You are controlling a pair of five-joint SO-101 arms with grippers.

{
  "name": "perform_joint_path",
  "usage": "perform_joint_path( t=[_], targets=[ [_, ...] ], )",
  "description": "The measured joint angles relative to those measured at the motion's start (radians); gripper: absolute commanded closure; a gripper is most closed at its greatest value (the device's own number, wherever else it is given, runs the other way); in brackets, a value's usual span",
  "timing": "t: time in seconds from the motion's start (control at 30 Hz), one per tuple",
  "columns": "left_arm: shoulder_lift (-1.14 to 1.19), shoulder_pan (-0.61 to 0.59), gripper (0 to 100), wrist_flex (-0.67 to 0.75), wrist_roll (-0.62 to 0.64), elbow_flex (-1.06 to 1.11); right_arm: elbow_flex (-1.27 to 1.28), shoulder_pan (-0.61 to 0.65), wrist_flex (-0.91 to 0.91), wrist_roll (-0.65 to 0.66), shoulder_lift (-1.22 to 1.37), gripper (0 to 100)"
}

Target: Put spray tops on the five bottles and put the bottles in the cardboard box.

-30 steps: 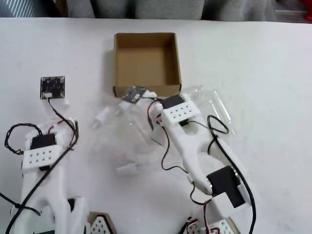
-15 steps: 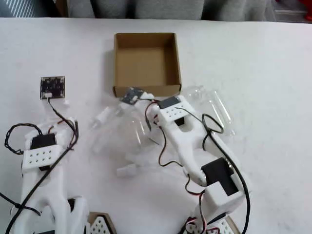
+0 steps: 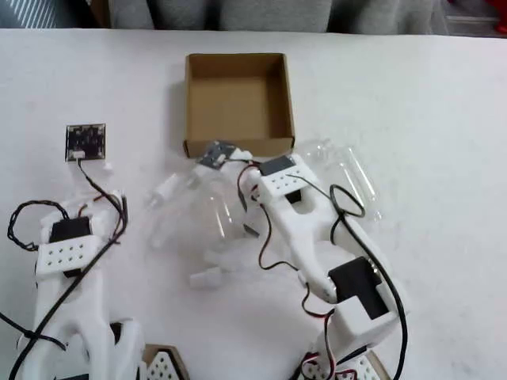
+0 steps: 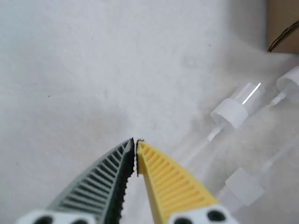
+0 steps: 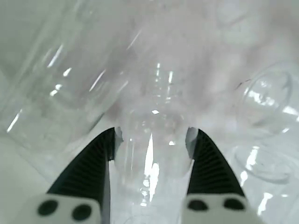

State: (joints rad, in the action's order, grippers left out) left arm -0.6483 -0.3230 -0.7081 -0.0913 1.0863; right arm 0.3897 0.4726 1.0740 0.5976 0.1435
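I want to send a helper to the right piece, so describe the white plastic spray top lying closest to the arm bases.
Find the open brown cardboard box on the white table; a pile of clear plastic bottles lies before it. The white spray top lies at the pile's edge farthest from the box, while the other white tops lie nearer the box.

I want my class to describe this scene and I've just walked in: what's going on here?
On the table lie clear bottles, loose spray tops and a box. The right gripper is down in the pile of bottles in front of the box, at one bottle. The left gripper is shut over bare table, beside the spray tops. No bottle is in the box yet.
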Motion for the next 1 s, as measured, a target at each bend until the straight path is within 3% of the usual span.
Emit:
perform_joint_path(
  t=[0.4, 0.63, 0.83, 1.0],
  targets=[
    [0.000, 0.000, 98, 0.000, 0.000, 0.000, 0.008, -0.140, 0.270, 0.003, -0.322, 98.2],
    [0.000, 0.000, 98, 0.000, 0.000, 0.000, 0.227, -0.324, 0.232, -0.026, -0.503, 98.2],
    [0.000, 0.000, 98, 0.000, 0.000, 0.000, 0.333, -0.552, 0.210, -0.029, -0.594, 98.1],
    [0.000, 0.000, 98, 0.000, 0.000, 0.000, 0.339, -0.744, 0.074, -0.031, -0.598, 98.1]
  ],
)
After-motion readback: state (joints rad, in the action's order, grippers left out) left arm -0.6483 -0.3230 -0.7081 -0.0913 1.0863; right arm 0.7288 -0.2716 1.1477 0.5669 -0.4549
